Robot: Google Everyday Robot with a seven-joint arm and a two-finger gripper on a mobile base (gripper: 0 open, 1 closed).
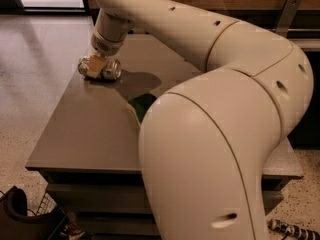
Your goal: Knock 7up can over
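7up can [113,70]: small silver drink can, lying on its side at the gripper [96,67], long axis running left to right. One rounded end shows to the left of the gripper and the other to its right. It sits at the tabletop near the far left edge; whether it rests fully on the surface cannot be told. Whether the can is open, or what it holds, is not visible.

Gripper: at the end of the arm [225,109], pointing down from a pale ribbed wrist, low over the table. A tan part of it crosses the middle of the can and touches it. Whether the gripper is clamped on the can or merely against it cannot be told.

Table [80,129]: grey flat top, carrying the can and the item below.

Green item [141,106]: flat, dark green with a pale tan rim, lying on the table to the right of the gripper and nearer the camera, apart from the can. The arm's large cream elbow hides most of it.

Floor items: a dark object with wire mesh [47,205] below the table's near left corner, well apart from the gripper, contents not discernible. A striped object [292,230] lies at the lower right.
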